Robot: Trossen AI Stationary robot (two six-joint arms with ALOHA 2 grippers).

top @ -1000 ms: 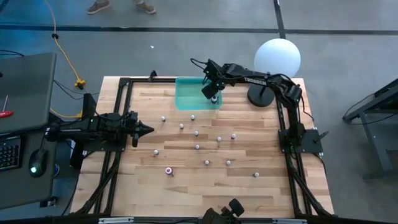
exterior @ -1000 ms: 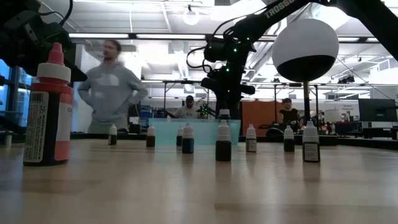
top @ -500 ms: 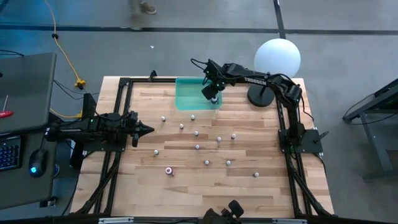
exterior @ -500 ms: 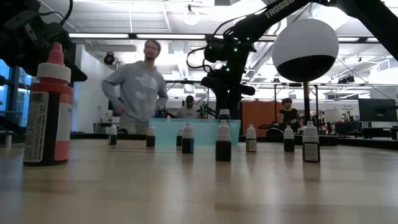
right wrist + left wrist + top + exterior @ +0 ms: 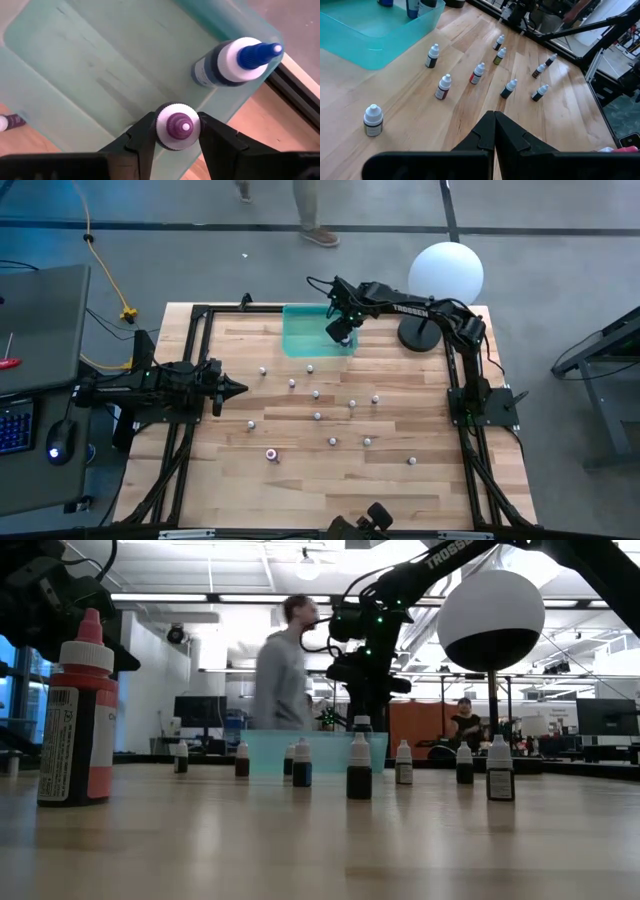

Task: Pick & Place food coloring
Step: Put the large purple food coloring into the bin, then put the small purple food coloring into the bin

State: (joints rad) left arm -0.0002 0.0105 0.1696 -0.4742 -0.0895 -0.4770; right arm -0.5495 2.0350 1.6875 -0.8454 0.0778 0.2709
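A purple-tipped bottle (image 5: 178,126) of food coloring sits between the fingers of the right gripper (image 5: 176,131), low over the green tray (image 5: 100,65) at the far edge of the worktop (image 5: 300,470). The fingers stand right at the white cap on both sides; whether they grip it or have just let go I cannot tell. A blue-tipped bottle (image 5: 235,62) already stands in the tray near its corner. This looks like the placing step: the bottle is being set down in the tray. Next, the gripper should part fully, lift straight up without tipping either bottle, then go for one of the small bottles (image 5: 316,393) scattered mid-worktop. The left gripper (image 5: 237,389) waits closed and empty at the worktop's left side.
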